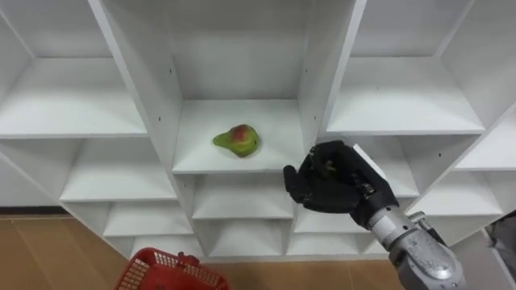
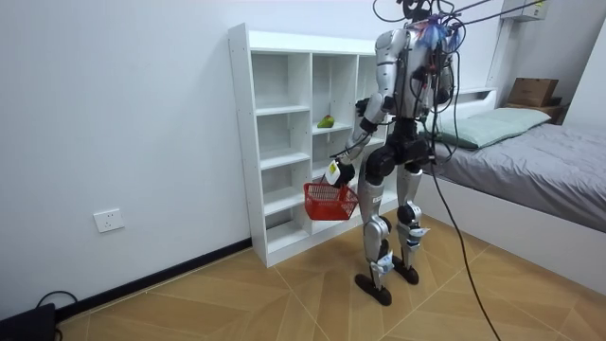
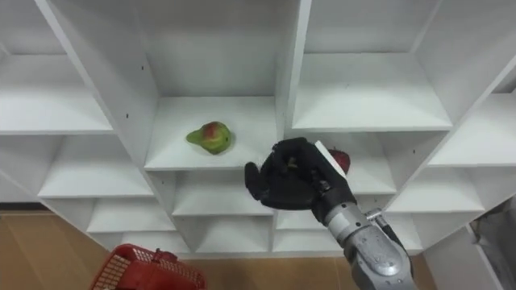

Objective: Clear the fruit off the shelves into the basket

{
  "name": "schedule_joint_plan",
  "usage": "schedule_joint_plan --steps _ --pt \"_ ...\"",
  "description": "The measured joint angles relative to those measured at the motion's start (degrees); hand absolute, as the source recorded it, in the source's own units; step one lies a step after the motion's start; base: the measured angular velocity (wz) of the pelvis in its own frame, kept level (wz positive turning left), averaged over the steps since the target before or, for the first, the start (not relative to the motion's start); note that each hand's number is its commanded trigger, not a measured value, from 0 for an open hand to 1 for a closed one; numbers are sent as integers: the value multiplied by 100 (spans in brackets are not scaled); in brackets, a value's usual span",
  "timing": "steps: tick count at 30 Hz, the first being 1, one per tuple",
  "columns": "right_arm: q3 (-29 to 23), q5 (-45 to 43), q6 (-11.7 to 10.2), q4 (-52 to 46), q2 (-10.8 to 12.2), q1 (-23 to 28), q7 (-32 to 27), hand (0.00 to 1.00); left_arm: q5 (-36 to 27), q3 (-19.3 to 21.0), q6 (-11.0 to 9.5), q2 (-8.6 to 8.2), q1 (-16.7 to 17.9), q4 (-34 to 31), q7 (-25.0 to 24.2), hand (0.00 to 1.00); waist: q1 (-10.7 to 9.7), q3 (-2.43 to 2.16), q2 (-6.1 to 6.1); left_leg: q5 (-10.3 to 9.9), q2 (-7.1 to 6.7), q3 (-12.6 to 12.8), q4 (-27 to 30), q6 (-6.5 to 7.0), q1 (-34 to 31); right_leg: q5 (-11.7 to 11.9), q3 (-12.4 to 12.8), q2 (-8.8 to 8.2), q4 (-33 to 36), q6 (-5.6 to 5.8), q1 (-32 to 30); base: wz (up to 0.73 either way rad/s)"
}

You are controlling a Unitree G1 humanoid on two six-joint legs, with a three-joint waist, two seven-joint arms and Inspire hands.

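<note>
Right hand (image 1: 334,184), closure unreadable, is being held at four o'clock of pear (image 1: 236,140), likely for reaching it; red basket (image 1: 169,274) is being gripped low by left hand (image 2: 335,173).

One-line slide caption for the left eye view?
Right hand in front of the white shelf unit, just right of the compartment holding a green-red fruit; red basket at lower left.
</note>
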Motion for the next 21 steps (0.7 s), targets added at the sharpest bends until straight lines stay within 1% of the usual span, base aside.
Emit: schedule_joint_plan --steps 3,5,6,7,9,10,11,14,16,18,19,21 --pt "101 89 0 7 -4 24 216 100 -7 -8 -40 2 0 0 -91 100 2 -17 -58 1 6 43 8 -1 2 1 5 -1 0 -1 -17 -6" --pt "204 89 1 13 8 74 371 100 -26 -11 -59 1 -13 -3 -98 100 1 -27 -155 1 5 48 10 -1 5 1 4 -2 -2 -1 -15 0" --pt "224 87 2 23 21 83 400 100 -27 -12 -59 1 -26 -3 -99 100 -3 -18 -185 1 5 47 10 -1 5 1 4 -3 -1 -1 -15 0" --pt "264 87 5 64 58 95 448 100 -27 -44 -59 3 -67 -15 -96 100 1 2 -234 1 5 47 22 -1 -6 1 2 -5 3 -2 -22 0" --pt "337 92 13 222 144 93 504 100 -26 -140 -58 1 -108 -98 -103 100 -1 21 -275 0 4 43 47 1 -42 7 -2 -10 11 -10 -46 0" --pt "357 119 71 349 210 93 515 100 -38 -242 -60 1 -183 -103 -96 100 -3 33 -296 -6 2 34 74 7 -63 11 -5 -12 12 -12 -48 4" --pt "385 140 116 458 245 92 511 100 -56 -351 -61 -3 -262 -102 -92 100 -1 38 -292 -15 3 29 96 16 -103 22 -6 -12 12 -10 -56 3" --pt "409 218 112 652 258 77 519 100 -202 -466 -77 -28 -352 -104 -79 100 2 60 -239 -20 4 29 108 23 -120 47 -4 -11 12 -12 -55 0" --pt "435 419 108 1007 290 19 506 100 -208 -466 -77 -35 -365 -104 -69 100 -2 56 -216 -20 9 29 117 22 -133 48 -2 -7 24 -14 -72 0" --pt "437 444 110 1350 305 -45 476 100 -207 -471 -77 -62 -421 -124 -33 100 -11 29 -206 -19 13 4 178 23 -275 48 -18 -16 110 -15 -230 2" --pt "468 443 110 1570 370 -121 459 100 -212 -507 -78 -77 -488 -150 -13 100 -8 32 -183 -18 10 -21 242 24 -406 55 -28 -19 125 -25 -318 6" --pt "557 443 115 1934 385 -260 441 100 -212 -607 -78 -104 -596 -150 1 100 -24 63 -122 -17 9 -47 326 26 -539 64 -44 -26 186 -31 -456 8"
